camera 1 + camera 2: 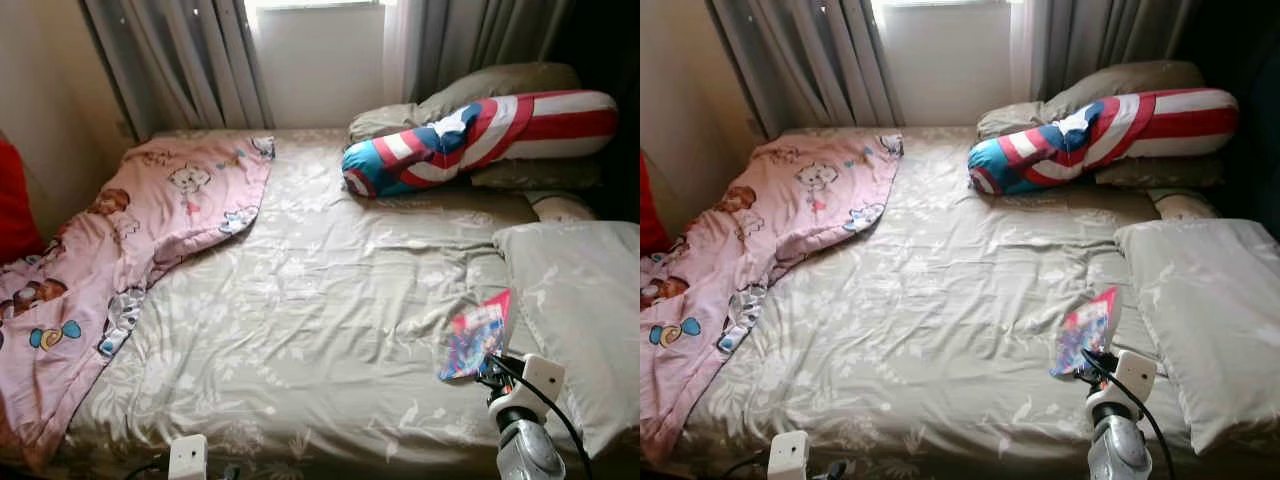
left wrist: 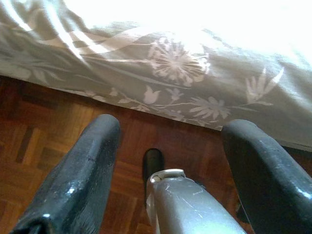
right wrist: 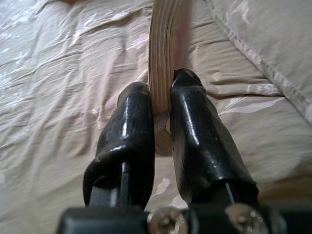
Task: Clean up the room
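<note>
I grip a thin book [image 1: 477,337] by its edge in my right gripper [image 3: 163,109], jaws pinched hard on the page block so it stands nearly upright over the bed [image 1: 310,330], just beside the grey pillow [image 1: 585,310]; held that way, I judge, it lifts clear of the sheet for carrying off. My left gripper [image 2: 168,161] hangs low by the bed's edge over the parquet floor [image 2: 44,141], jaws spread wide and empty. A pink cartoon blanket [image 1: 110,260] sprawls off the left side. A striped bolster [image 1: 480,135] leans on pillows beneath the curtained window [image 1: 320,50].
</note>
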`<state>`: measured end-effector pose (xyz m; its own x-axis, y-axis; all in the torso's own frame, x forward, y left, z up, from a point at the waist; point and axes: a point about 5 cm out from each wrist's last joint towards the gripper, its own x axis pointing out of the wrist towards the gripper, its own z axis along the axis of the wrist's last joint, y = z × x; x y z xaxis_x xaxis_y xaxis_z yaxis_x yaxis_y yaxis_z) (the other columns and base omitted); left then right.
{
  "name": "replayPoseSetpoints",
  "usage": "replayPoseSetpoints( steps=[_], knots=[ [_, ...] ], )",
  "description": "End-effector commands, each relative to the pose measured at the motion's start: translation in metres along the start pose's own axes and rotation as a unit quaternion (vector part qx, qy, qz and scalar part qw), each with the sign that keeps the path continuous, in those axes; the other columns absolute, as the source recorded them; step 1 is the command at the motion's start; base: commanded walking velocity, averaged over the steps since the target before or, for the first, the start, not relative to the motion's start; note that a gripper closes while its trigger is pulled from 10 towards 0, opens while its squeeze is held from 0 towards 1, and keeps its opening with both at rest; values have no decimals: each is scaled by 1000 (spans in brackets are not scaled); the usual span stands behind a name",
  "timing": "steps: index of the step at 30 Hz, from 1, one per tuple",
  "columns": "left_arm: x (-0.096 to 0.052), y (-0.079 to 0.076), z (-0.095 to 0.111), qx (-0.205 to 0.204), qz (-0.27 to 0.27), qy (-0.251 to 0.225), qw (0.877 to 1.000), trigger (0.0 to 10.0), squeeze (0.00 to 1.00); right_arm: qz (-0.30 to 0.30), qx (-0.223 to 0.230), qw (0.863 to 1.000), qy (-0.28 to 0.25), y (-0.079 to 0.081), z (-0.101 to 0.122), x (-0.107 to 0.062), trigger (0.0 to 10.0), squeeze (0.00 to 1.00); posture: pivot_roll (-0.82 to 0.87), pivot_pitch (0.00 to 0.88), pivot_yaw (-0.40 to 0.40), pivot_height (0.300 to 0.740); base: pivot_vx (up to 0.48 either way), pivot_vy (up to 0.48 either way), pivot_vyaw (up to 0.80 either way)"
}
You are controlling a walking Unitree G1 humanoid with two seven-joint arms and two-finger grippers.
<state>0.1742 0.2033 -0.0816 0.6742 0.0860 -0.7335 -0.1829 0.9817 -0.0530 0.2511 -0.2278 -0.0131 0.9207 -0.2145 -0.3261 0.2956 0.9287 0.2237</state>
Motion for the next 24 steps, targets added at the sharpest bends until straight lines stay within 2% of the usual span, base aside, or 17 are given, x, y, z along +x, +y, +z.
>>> replayPoseSetpoints(
  steps=[1, 8, 19, 22, 24],
  knots=[
    [-1, 7, -2, 5, 8, 8, 1000, 10000, 0, 8, 0, 1000, -17, 6, 7, 4, 10000, 0, -124, 0, 32, 739, 0, 0, 0],
    [-2, 7, -4, 6, 7, 10, 1000, 10000, 0, -3, 2, 1000, -14, 3, 6, 3, 10000, 0, -126, 0, 31, 739, 0, 0, 0],
    [-4, 7, -10, 6, 5, 13, 1000, 10000, 0, -2, -8, 1000, -6, 3, 4, 3, 10000, 0, -131, 0, 32, 739, 281, 0, -693],
    [-5, 7, -11, 5, 5, 13, 1000, 10000, 0, -1, -34, 999, -7, 3, 4, 2, 10000, 0, -130, 0, 31, 739, 314, 0, 0],
    [-5, 8, -11, 5, 5, 12, 1000, 10000, 0, 0, -29, 1000, -10, 4, 5, 2, 10000, 0, -127, 0, 30, 739, 315, 0, 0]
  ],
)
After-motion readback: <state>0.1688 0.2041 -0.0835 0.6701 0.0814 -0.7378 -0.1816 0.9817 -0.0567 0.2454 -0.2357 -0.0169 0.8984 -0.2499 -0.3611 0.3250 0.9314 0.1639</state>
